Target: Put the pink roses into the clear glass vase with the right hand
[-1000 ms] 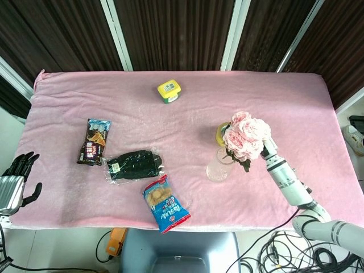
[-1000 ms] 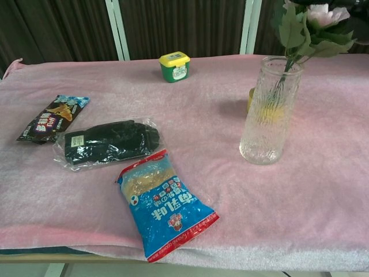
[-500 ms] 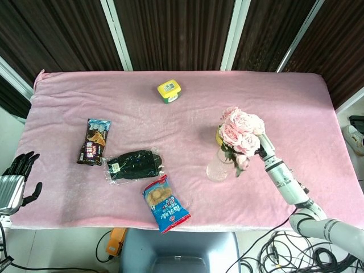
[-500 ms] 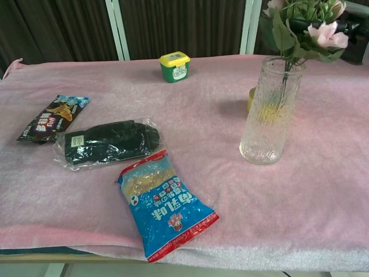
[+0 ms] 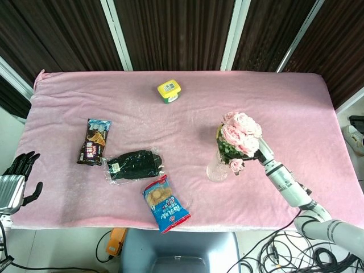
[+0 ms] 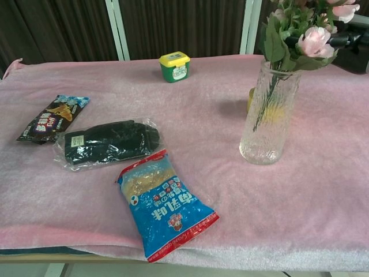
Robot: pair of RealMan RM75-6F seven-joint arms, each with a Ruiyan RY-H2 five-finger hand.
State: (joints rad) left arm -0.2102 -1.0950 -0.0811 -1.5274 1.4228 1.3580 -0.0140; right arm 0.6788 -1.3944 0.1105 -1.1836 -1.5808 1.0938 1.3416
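The pink roses (image 5: 240, 132) stand over the clear glass vase (image 5: 216, 169), right of the table's centre. In the chest view their green stems reach down inside the vase (image 6: 268, 115), and the blooms and leaves (image 6: 304, 32) sit above its rim. My right hand (image 5: 260, 149) comes in from the right, mostly hidden behind the blooms. Its dark fingers (image 6: 341, 40) hold the bunch just above the rim. My left hand (image 5: 15, 181) hangs off the table's front left corner, fingers apart and holding nothing.
A yellow-lidded green jar (image 5: 169, 91) stands at the back centre. A dark snack packet (image 5: 95, 141), a black item in clear wrap (image 5: 134, 165) and a blue snack bag (image 5: 165, 203) lie left of the vase. A small yellow object (image 6: 252, 98) sits just behind the vase.
My right hand has lowered the roses, so the stems have slid deeper into the vase and the blooms sit closer to its rim. The left hand has not moved.
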